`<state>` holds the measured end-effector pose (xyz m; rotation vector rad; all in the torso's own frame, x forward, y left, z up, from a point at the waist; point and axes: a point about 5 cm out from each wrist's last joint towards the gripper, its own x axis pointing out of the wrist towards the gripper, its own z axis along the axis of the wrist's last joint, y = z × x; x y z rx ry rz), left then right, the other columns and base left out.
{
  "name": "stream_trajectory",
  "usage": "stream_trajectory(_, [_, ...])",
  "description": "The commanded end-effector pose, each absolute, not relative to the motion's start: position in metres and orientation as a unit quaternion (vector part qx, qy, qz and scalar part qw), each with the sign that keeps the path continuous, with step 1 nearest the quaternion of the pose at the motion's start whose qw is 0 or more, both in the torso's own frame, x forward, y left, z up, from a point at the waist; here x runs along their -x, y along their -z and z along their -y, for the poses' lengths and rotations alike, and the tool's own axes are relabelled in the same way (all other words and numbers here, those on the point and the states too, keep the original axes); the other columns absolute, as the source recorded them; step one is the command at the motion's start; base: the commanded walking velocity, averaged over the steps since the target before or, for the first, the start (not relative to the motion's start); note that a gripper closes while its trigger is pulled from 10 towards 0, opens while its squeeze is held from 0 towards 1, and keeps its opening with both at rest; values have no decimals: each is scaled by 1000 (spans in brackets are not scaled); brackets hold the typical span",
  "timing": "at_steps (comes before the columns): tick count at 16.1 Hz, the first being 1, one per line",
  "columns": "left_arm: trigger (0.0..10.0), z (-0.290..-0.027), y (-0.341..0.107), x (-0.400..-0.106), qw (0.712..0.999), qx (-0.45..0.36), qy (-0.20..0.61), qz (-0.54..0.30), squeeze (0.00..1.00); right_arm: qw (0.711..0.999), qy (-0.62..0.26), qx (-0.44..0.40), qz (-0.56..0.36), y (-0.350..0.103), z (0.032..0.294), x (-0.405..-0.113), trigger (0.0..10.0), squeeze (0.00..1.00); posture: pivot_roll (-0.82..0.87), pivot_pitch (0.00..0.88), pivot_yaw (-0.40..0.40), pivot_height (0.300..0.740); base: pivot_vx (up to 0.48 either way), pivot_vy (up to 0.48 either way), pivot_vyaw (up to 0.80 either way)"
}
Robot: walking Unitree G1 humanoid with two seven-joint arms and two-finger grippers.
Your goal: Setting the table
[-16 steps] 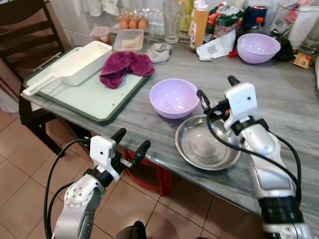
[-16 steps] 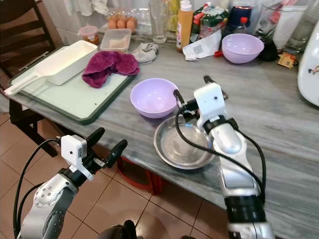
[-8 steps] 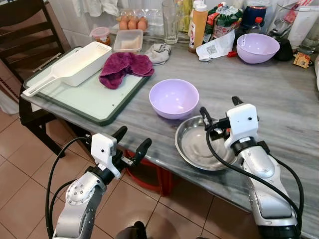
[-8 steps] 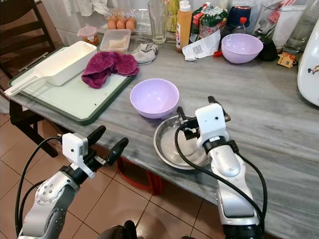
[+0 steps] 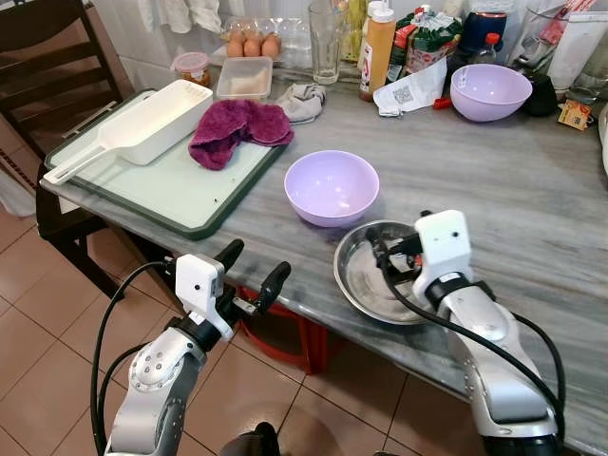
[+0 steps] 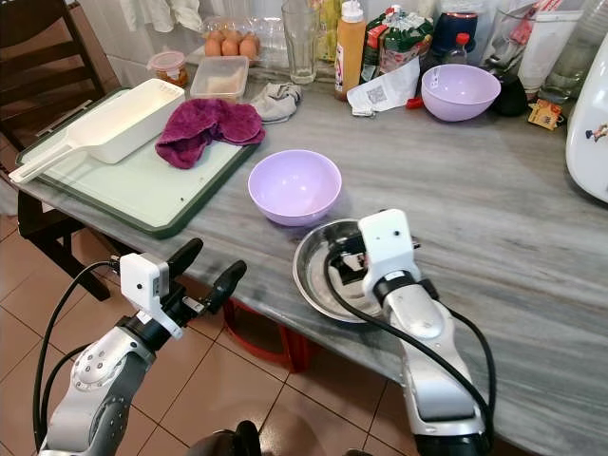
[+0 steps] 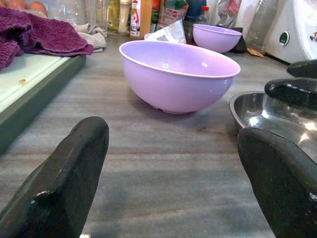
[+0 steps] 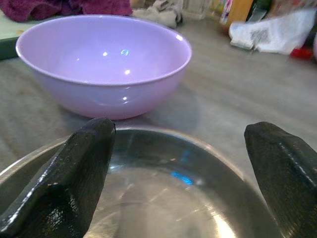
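Steel bowl (image 5: 366,275) near grey counter (image 5: 532,199) front edge, beside lilac bowl (image 5: 332,186). Right claw (image 8: 178,173) spread wide above it, empty. Left claw (image 5: 251,275) open, empty, off edge over tiled floor (image 5: 38,323).

Both eye views look forward and down over the grey marble-patterned table (image 5: 532,190) from the head. Each wrist view looks low along its own fingers, close to the round lilac plastic bowl (image 7: 176,74) just ahead, which all views share.

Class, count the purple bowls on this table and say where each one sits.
2. One purple bowl sits mid-table beside the steel dish; the other sits at the back right. Clutter there may hide more.
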<state>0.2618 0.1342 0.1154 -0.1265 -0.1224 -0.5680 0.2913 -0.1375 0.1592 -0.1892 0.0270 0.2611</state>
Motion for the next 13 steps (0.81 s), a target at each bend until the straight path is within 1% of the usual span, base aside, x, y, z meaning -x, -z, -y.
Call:
stream_trajectory(1, [10000,-135,-114,-262,958,58,274,59,0,986,-142,82,-25,-160,132,-292,10000,1000,-145,141,49,740,0,0,0])
stream_trajectory(8, [10000,-136,-114,-261,959,60,270,60,0,980,-156,80,-95,-144,125,-294,10000,1000,-141,146,46,740,0,0,0])
stream_trajectory(13, [10000,-136,-115,-261,959,58,270,60,0,979,-161,74,-102,-141,119,-299,10000,1000,-135,146,50,740,0,0,0])
